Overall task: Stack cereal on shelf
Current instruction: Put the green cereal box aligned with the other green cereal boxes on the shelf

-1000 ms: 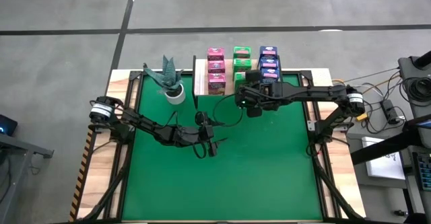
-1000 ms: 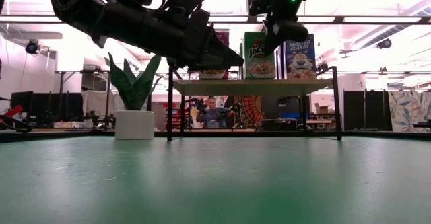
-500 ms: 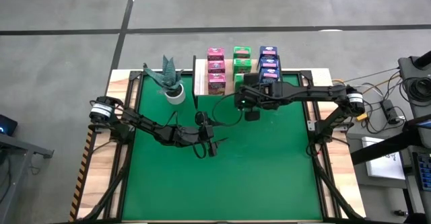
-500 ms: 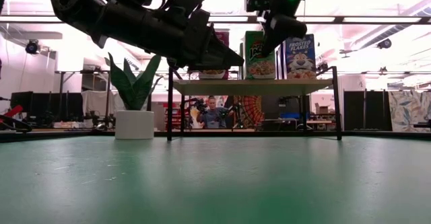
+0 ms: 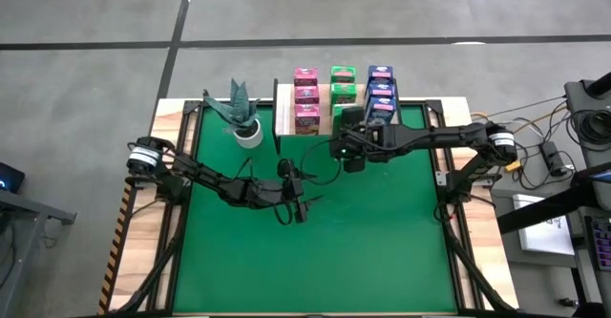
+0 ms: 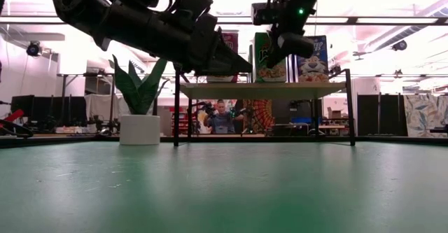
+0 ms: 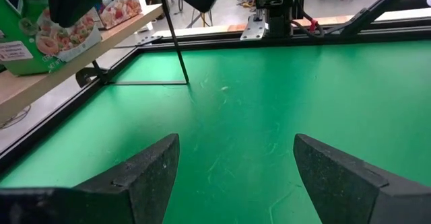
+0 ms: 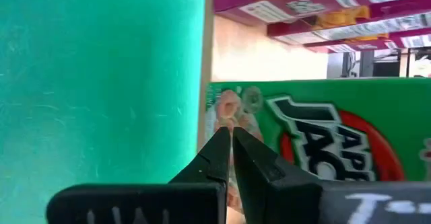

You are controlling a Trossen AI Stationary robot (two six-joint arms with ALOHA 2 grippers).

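Observation:
The cereal stands on the shelf (image 5: pixel 284 117) in three rows: pink (image 5: pixel 306 98), green (image 5: pixel 343 81) and blue (image 5: pixel 381 87). The boxes rest by their bottoms on the pale board (image 6: pixel 266 90). My right gripper (image 6: pixel 271 57) hangs shut just in front of the green box (image 8: pixel 323 130), above the shelf's near edge (image 8: pixel 205 49). I see it touching nothing. My left gripper (image 7: pixel 236 163) hovers open over the green mat's middle (image 5: pixel 298 206), with nothing between its fingers.
A plant in a white pot (image 5: pixel 245 119) stands on the mat left of the shelf. The green mat (image 5: pixel 372 242) spreads bare toward the near edge. A person (image 6: pixel 221 118) sits in the room beyond the shelf.
My right gripper has sunk a little in front of the green cereal and shifted slightly toward the table's left and near edges, tipping further, still shut. The boxes have not moved.

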